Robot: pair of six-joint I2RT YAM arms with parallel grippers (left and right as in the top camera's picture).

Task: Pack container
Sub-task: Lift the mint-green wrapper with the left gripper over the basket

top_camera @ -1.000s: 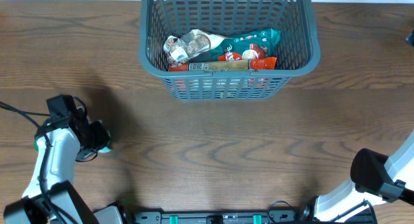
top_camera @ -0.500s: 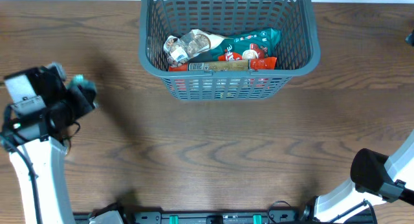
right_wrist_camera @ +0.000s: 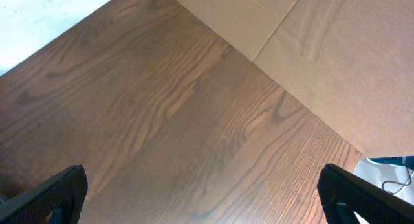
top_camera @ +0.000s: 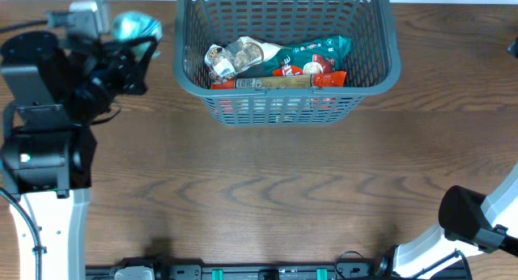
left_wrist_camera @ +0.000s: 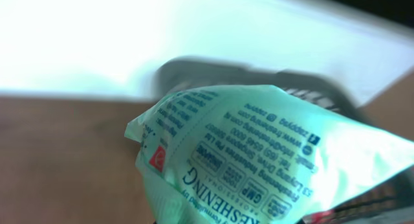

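Container (top_camera: 287, 90) at far centre of desk (top_camera: 267, 183), packets (top_camera: 275, 61) inside. Left tool (top_camera: 129, 39) clamped on mint-green packet (left_wrist_camera: 259, 166), just left of container's wall. Legible print: "GMP", "…SHENING". Right tool (right_wrist_camera: 204, 191) fingers apart, over desk.

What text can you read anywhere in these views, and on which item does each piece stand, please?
"ESHENING": large letters, upside down, cut off by the frame, on the mint-green packet.
"GMP": in an oval badge on the same packet.
Its small print: too blurred to read.
Print on the packets in the container: too small to read.
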